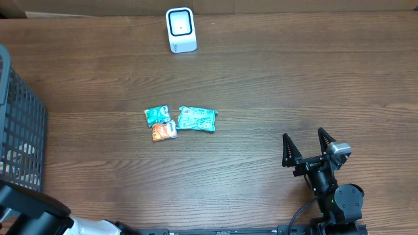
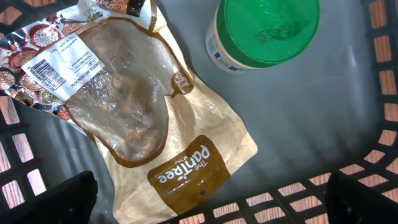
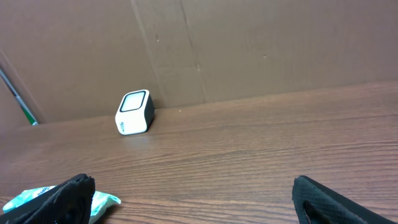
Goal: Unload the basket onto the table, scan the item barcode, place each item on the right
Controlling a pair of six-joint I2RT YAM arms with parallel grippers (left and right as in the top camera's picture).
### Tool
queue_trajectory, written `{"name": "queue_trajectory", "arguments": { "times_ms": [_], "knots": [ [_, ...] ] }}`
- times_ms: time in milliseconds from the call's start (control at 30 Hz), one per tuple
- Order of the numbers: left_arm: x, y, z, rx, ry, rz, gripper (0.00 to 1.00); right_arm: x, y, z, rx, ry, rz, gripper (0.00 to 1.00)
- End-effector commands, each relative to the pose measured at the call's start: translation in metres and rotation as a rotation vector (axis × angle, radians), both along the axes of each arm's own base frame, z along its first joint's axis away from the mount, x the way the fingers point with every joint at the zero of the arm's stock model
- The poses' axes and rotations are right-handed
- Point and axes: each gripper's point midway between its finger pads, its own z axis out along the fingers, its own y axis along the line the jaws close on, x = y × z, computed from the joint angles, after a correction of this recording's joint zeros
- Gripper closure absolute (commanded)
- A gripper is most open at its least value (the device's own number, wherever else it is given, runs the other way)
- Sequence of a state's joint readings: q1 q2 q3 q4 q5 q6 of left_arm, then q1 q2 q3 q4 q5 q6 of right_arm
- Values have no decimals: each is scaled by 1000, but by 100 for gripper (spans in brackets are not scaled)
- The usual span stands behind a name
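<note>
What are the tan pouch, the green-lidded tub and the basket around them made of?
Pouch: seemingly plastic film, tan matte print with a clear glossy window; it wrinkles and glints. Tub: probably plastic, pale body, translucent green lid with moulded relief. Basket: likely dark moulded plastic, a smooth floor and stiff lattice walls.

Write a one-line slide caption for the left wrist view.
Left gripper open over the basket, facing a tan windowed pouch with barcode label and a green-lidded jar.

The left fingers (image 2: 68,200) point straight down, spread wide; the right fingers (image 1: 288,151) reach forward, equally wide, holding nothing.
</note>
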State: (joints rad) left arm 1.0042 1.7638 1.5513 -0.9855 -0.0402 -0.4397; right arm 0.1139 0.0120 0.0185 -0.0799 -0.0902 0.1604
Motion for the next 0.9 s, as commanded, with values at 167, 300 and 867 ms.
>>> {"name": "queue_trajectory", "arguments": {
  "times_ms": [167, 300, 867],
  "knots": [
    [-9, 6, -69, -159, 89, 29, 0, 0, 1, -2, -1, -3, 6, 0],
    [-8, 8, -93, -191, 115, 11, 0, 0, 1, -2, -1, -3, 6, 0],
    [-15, -2, -158, -320, 209, -48, 4, 0, 1, -2, -1, -3, 6, 0]
  ]
}}
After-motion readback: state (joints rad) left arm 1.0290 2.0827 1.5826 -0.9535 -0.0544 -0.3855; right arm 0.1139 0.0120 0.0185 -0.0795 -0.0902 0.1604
